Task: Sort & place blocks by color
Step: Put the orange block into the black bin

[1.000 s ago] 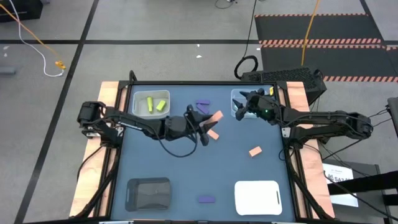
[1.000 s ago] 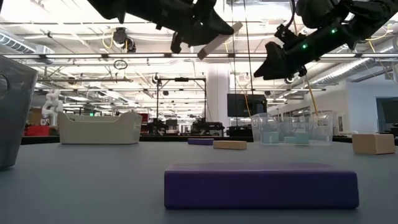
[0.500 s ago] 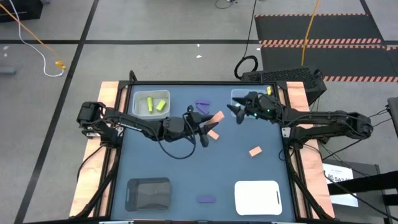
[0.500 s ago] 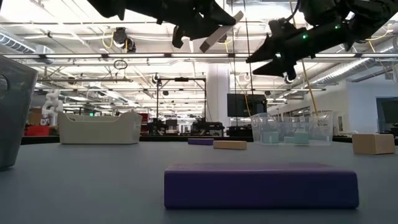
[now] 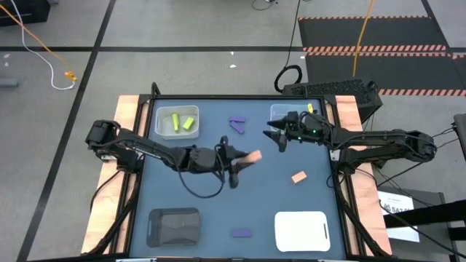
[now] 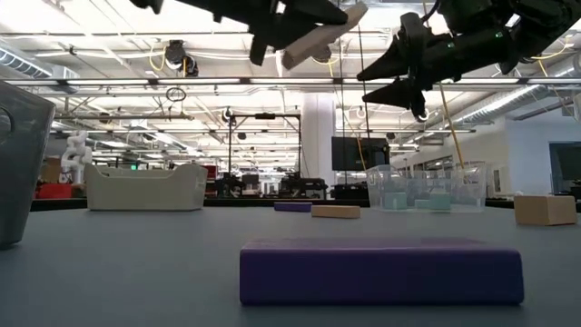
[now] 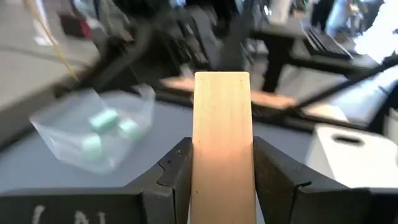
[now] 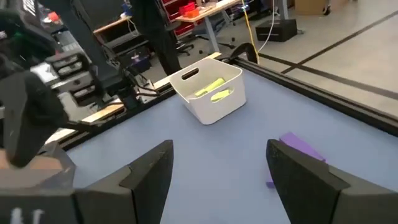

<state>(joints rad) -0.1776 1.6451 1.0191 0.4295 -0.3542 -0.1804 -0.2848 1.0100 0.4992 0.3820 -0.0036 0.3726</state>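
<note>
My left gripper (image 5: 234,163) hovers over the table's middle, shut on a salmon-orange bar (image 5: 253,156). My right gripper (image 5: 275,135) is open in the air just left of the clear tray (image 5: 280,111), which holds mint-teal blocks (image 7: 102,121). Purple wedges (image 5: 237,124) lie flat on the mat between the two far trays. A salmon block (image 5: 298,177) lies right of centre and a purple bar (image 5: 242,233) near the front edge. Another salmon block (image 6: 335,211) lies on the mat, hidden in the high view. Yellow-green blocks (image 5: 182,121) sit in the white bin (image 5: 162,121). My left gripper pinches the salmon-orange bar between its two fingers (image 7: 177,180), one on each long side face (image 7: 222,186). The bar runs along the fingers and sticks out well past their tips (image 7: 222,93). It is lifted clear of the table, slanting upward in the low view (image 6: 313,36).
A black tray (image 5: 173,225) sits at the near left and a white tray (image 5: 302,229) at the near right. Open mat lies between them and around the centre. Wooden rails (image 5: 127,109) border the table's sides.
My left gripper has carried the salmon bar toward the near edge and slightly right, tipping the bar's free end higher. My right gripper has moved from over the clear tray toward the table's left, out over the mat.
</note>
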